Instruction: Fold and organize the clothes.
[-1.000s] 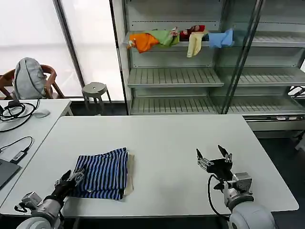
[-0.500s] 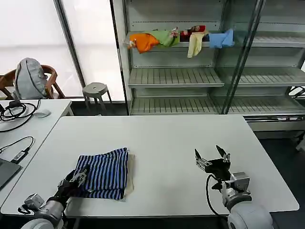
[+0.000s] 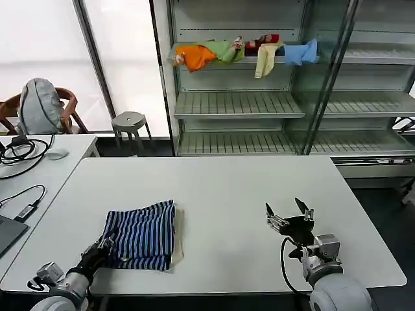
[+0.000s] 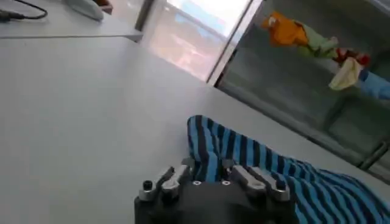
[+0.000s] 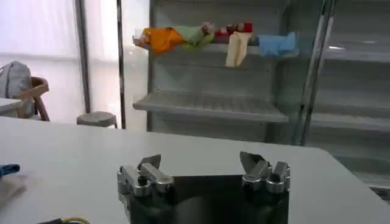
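The clothes are one folded shirt with blue and black stripes (image 3: 146, 233) and a cream edge, lying on the near left part of the white table (image 3: 227, 188). My left gripper (image 3: 102, 245) is at the shirt's near left corner. In the left wrist view the left gripper (image 4: 207, 168) has its fingers drawn close on a raised fold of the striped shirt (image 4: 292, 179). My right gripper (image 3: 289, 211) hovers high over the table's near right part, well away from the shirt. In its own wrist view the right gripper (image 5: 201, 163) stands open with nothing between its fingers.
A metal shelf unit (image 3: 240, 103) stands behind the table and holds orange, green, yellow and light-blue garments (image 3: 240, 52). A second table (image 3: 39, 162) on the left carries cables and a laptop corner. A stool (image 3: 130, 121) and a chair with a grey bag (image 3: 40, 107) stand behind.
My left gripper has drawn back a little toward me and lowered onto the shirt's near left corner, its fingers closing on the fabric. The right arm has stayed where it was.
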You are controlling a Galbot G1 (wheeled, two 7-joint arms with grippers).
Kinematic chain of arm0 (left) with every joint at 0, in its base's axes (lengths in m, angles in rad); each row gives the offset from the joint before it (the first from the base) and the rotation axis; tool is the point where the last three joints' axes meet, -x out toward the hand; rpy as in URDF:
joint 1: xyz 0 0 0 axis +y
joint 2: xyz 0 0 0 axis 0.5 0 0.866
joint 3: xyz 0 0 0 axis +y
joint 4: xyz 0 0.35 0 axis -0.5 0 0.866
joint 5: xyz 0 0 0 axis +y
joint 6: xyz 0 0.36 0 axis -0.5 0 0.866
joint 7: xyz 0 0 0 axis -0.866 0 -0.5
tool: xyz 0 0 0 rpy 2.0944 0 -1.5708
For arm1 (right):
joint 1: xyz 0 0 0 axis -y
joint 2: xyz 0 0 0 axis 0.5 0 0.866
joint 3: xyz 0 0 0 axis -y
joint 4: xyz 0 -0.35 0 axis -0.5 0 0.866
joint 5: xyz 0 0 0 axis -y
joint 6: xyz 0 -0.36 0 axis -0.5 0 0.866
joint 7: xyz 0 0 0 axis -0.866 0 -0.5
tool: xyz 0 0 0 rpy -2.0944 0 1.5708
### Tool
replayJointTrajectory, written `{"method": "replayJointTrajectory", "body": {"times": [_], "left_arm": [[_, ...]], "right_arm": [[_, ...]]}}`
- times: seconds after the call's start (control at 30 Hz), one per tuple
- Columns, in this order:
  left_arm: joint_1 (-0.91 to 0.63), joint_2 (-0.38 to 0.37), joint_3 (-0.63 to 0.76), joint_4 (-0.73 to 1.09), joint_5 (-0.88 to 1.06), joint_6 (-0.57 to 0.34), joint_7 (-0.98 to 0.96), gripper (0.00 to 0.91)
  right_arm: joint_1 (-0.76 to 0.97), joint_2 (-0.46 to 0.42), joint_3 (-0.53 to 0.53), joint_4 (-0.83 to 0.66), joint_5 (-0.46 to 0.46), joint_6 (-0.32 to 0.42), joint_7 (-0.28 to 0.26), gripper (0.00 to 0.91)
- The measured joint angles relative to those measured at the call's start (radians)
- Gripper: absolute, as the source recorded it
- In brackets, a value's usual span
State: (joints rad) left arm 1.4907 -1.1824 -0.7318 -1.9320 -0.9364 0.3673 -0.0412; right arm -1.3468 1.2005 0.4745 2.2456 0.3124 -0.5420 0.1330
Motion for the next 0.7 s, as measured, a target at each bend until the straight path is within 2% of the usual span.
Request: {"method": "replayJointTrajectory", "body": {"times": [0.43,0.7], "left_arm": [[-0.016,0.002,-0.015,-0.024,0.020,0.000,0.017,0.020],[-0.010,0.053,-0.107,-0.065,0.035,0.049,-0.005,0.030]], "right_arm": [[0.000,-0.002,0.006,0.004,-0.002,0.001,-0.002,0.907],[0.010,0.000,0.003,0.000,-0.002,0.011,-0.009,0.907]]}}
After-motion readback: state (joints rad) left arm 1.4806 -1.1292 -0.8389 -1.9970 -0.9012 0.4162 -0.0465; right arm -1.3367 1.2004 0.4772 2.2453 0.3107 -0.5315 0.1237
